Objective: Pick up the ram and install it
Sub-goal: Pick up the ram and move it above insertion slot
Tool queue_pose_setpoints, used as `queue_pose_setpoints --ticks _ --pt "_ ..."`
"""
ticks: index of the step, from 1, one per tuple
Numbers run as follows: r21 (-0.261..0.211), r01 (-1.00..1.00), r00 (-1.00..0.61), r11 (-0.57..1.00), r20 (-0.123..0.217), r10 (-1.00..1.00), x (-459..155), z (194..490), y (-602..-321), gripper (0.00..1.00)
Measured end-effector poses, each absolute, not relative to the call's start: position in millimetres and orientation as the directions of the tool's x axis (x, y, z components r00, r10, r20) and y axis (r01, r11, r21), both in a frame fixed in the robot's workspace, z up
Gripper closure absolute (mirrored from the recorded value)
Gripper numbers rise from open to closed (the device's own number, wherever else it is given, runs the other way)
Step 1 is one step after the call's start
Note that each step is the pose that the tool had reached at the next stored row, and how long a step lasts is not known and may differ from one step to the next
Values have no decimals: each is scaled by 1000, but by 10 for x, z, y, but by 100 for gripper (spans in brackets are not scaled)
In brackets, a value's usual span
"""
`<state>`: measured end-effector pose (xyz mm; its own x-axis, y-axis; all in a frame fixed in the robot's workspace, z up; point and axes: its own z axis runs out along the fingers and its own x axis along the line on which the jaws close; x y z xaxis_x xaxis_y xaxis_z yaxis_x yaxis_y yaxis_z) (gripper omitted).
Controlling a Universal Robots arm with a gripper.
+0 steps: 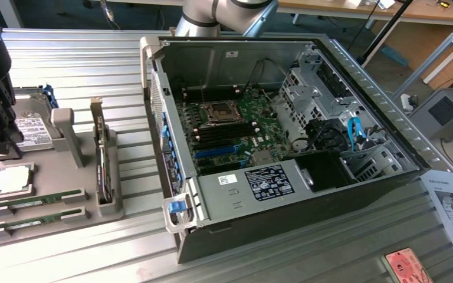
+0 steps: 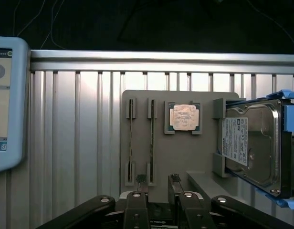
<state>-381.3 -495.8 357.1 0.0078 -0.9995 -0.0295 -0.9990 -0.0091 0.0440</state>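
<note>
You have the open case (image 1: 289,118) on the table (image 1: 77,59), with the tray (image 1: 57,177) beside it. Your claw (image 2: 158,181) hangs above the tray, spread wide and empty. The ram (image 1: 33,202), two sticks, lies slotted at the tray's end away from the drive (image 1: 30,127).

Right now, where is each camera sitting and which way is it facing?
Exterior view: high off the arm, looking down on the open metal computer case on the ribbed metal table; the grey arm shows at the top edge.
Wrist view: on the wrist, facing down at the flat grey parts tray; the open gripper shows.
Shared: the tray, two long green ram sticks, the square silver processor chip, the boxy silver hard drive.
</note>
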Motion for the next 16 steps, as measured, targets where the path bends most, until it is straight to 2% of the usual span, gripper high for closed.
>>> queue_pose_setpoints --ticks 16 --pt "44 -999 8 -9 -30 -1000 -3813 3387 -5015 69"
